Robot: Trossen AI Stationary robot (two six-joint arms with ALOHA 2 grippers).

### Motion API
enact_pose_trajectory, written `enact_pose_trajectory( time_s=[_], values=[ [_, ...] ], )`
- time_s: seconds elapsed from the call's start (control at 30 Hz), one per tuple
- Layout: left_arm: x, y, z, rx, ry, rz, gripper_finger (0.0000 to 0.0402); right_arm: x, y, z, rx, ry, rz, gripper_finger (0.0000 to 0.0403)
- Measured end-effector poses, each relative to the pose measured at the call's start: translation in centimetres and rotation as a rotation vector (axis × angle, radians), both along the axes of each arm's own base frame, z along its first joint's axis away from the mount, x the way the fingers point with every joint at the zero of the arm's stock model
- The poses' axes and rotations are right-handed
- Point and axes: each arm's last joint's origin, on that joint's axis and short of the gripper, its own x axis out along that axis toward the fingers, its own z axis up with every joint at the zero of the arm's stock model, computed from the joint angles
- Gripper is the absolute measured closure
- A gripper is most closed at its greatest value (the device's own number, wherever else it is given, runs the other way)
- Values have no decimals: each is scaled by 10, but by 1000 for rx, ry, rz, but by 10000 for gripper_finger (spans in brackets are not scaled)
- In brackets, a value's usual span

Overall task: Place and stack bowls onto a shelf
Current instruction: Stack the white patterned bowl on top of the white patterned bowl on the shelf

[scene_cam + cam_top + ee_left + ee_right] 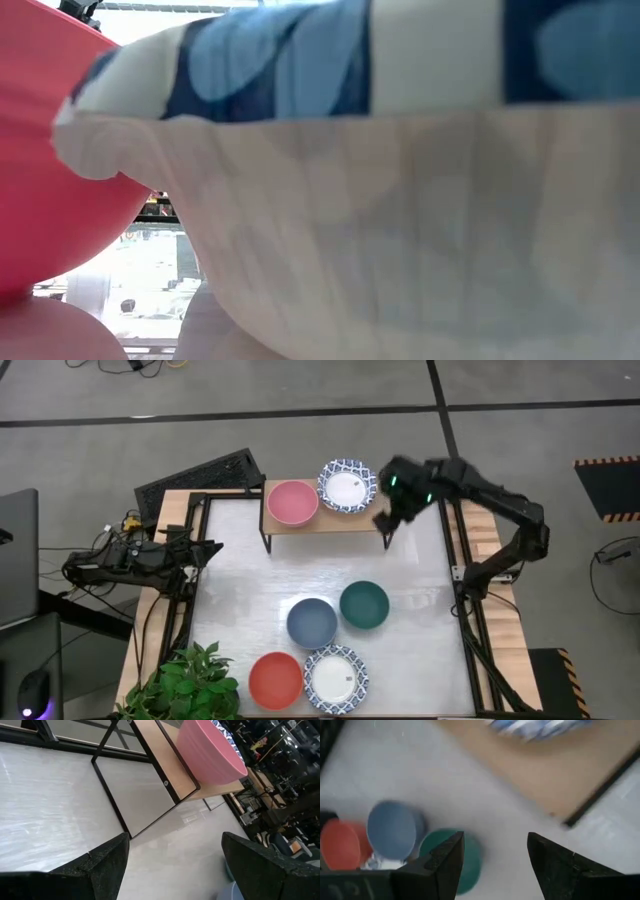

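The shelf (pixel 325 520) stands at the table's far edge. A pink bowl (pixel 292 503) and a white bowl with a blue-patterned rim (pixel 346 486) sit side by side on its wooden top. My right gripper (pixel 385 520) hovers open over the shelf's right end, holding nothing. In the right wrist view, the right gripper (pixel 495 840) looks down on the shelf top (pixel 560 770) and the bowls beyond it. A blue bowl (pixel 312 622), a green bowl (pixel 364 605), a red bowl (pixel 275 680) and a second patterned bowl (pixel 335 678) rest on the table. My left gripper (pixel 175 845) waits open at the table's left edge.
A potted plant (pixel 190 685) stands at the near left corner. A dark keyboard-like slab (pixel 200 475) lies beyond the far left corner. In the low view, the patterned bowl (pixel 400 200) and the red bowl (pixel 50 150) fill the picture. Bare table lies between the shelf and the near bowls.
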Motion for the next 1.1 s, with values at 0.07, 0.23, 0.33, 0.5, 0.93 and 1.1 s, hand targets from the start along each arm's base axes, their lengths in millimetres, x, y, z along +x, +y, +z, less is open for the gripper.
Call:
enact_pose_trajectory(
  time_s=[0.07, 0.23, 0.33, 0.5, 0.93, 1.1],
  values=[
    [0, 0, 0, -5, -4, 2, 100, 9, 29, -5, 11, 21, 50, 158],
    [0, 0, 0, -13, -8, 4, 100, 21, 98, -22, 7, 81, 141, 159],
    [0, 0, 0, -12, -8, 4, 100, 24, 129, -41, 33, 102, 145, 159],
    [0, 0, 0, -19, -13, 7, 100, 24, 170, -78, 71, 127, 176, 159],
    [1, -2, -1, -79, -22, -65, 100, 26, 221, -150, 180, -49, 224, 159],
    [1, -3, -1, -88, -13, -95, 100, 23, 232, -167, 213, -126, 181, 159]
  ],
)
